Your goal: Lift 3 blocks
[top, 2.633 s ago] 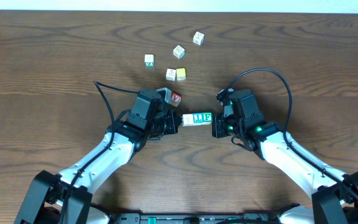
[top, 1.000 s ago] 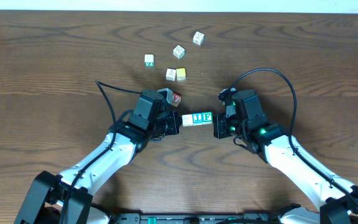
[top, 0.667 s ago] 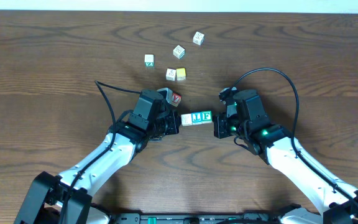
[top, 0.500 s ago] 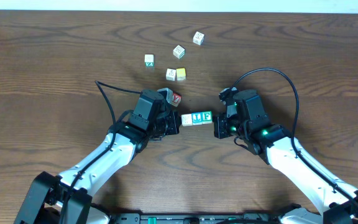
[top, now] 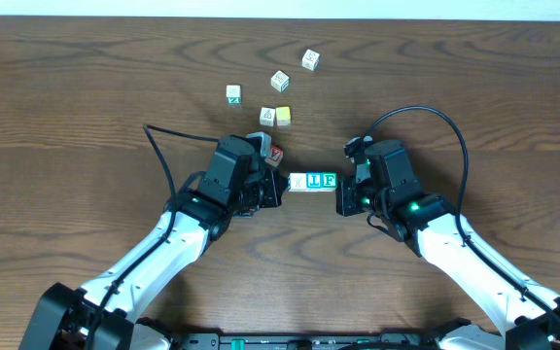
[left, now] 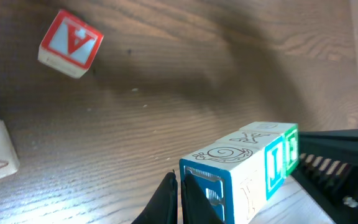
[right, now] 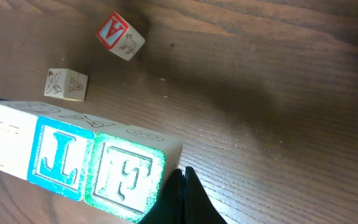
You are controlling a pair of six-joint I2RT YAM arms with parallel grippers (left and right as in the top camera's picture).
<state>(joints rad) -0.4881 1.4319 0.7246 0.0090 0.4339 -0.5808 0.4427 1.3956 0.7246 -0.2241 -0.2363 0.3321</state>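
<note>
Three blocks [top: 312,182] in one row: cream block [right: 5,137], blue L block [right: 59,157], green F block [right: 123,174]. They're squeezed end to end between the arms and look clear of the table [top: 86,117] (shadow under them in both wrist views). Left gripper [left: 178,190] has its fingers pressed together, butting the cream end. Right gripper [right: 180,183] does the same on the F end. Risk: the hold is friction only. If the squeeze eases or the arms drift out of line, the middle block buckles out and the row drops near the red cube [top: 275,154].

Painted wooden blocks [right: 73,158], glossy faces; matt wood-grain table [right: 278,93]
</note>
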